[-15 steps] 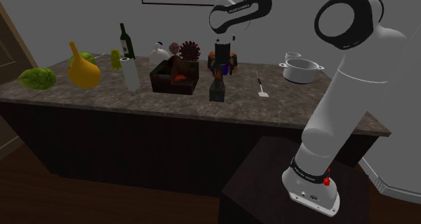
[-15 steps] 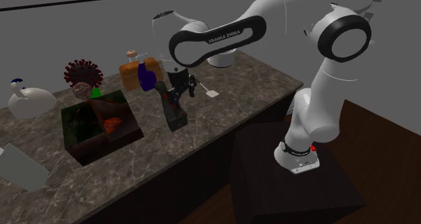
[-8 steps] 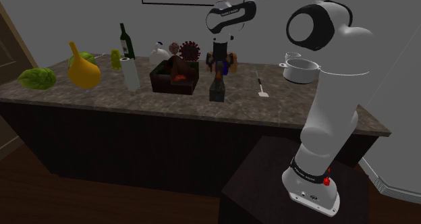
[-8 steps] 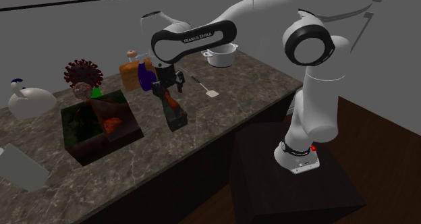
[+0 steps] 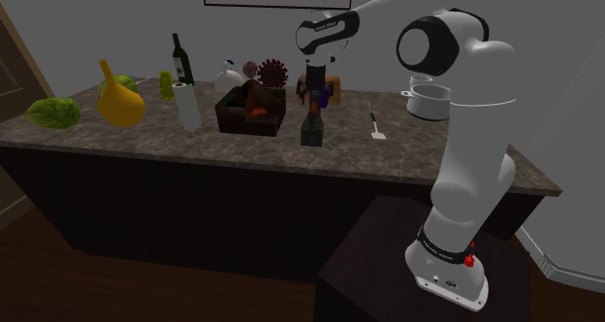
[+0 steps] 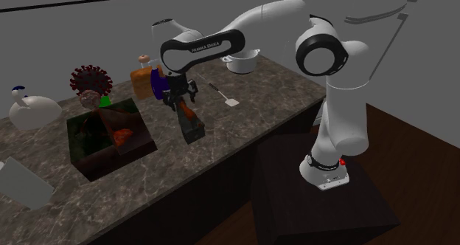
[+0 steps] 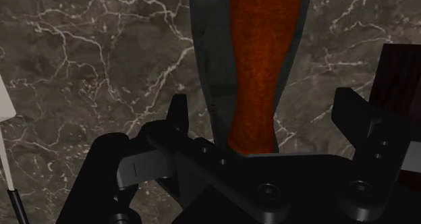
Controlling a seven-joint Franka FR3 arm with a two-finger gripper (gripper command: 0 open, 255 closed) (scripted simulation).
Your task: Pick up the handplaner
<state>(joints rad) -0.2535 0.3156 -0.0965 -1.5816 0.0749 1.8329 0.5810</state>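
The handplaner (image 5: pixel 311 128) is a dark narrow block with an orange-brown grip; it lies on the marble counter (image 5: pixel 407 155) just beside the dark crate. In the second exterior view the handplaner (image 6: pixel 191 123) points away from the counter's front edge. My gripper (image 5: pixel 314 95) hangs straight down over its far end, close above it (image 6: pixel 179 102). In the wrist view the gripper (image 7: pixel 268 121) is open, and the handplaner (image 7: pixel 253 54) runs between the two fingers, which stand apart from its sides.
A dark crate (image 6: pixel 107 136) holding reddish items stands next to the planer. Behind are a spiky ball (image 6: pixel 90 80) and an orange and purple object (image 6: pixel 151 81). A spatula (image 5: pixel 376 128) and a pot (image 5: pixel 431 99) lie further along. A bottle (image 5: pixel 179 63), a carton (image 5: pixel 187 105) and a yellow gourd (image 5: pixel 120 102) stand at the shoulder view's left.
The arm has swung in over the counter. The gripper has shifted toward the second exterior view's left and settled over the planer's far end, still open.
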